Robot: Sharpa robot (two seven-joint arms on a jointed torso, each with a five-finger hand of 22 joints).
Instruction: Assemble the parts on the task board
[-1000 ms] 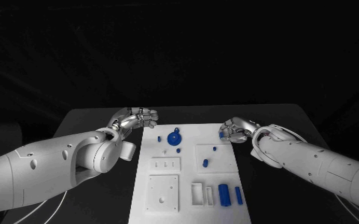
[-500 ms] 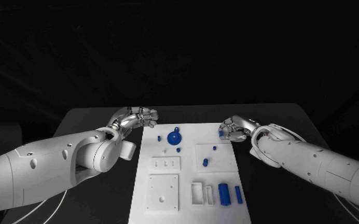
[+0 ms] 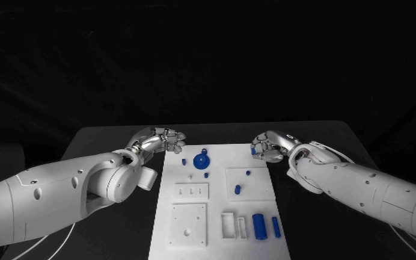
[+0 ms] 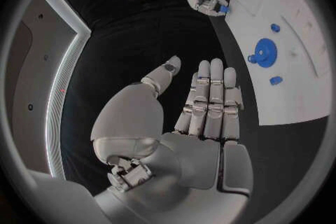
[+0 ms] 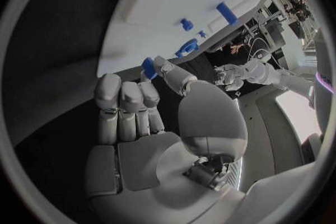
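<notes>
My left hand (image 3: 162, 139) hovers left of centre by the task board's (image 3: 217, 224) far-left corner, fingers straight, side by side, holding nothing. Most work remains, I judge: the blue gear (image 3: 202, 162) sits upper-middle on the board, small pegs (image 3: 238, 188) lie scattered, two blue cylinders (image 3: 260, 225) rest loose at lower right. Right of centre, my right hand (image 3: 269, 147) pinches a small blue part (image 5: 148, 66) above the board's far-right corner; black table (image 3: 329, 136), dark room.

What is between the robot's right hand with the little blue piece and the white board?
Nothing visible. The right hand pinches a small blue part at the far right corner of the task board, and the board beside it looks bare. Other blue parts, like the blue gear, lie farther left.
</notes>
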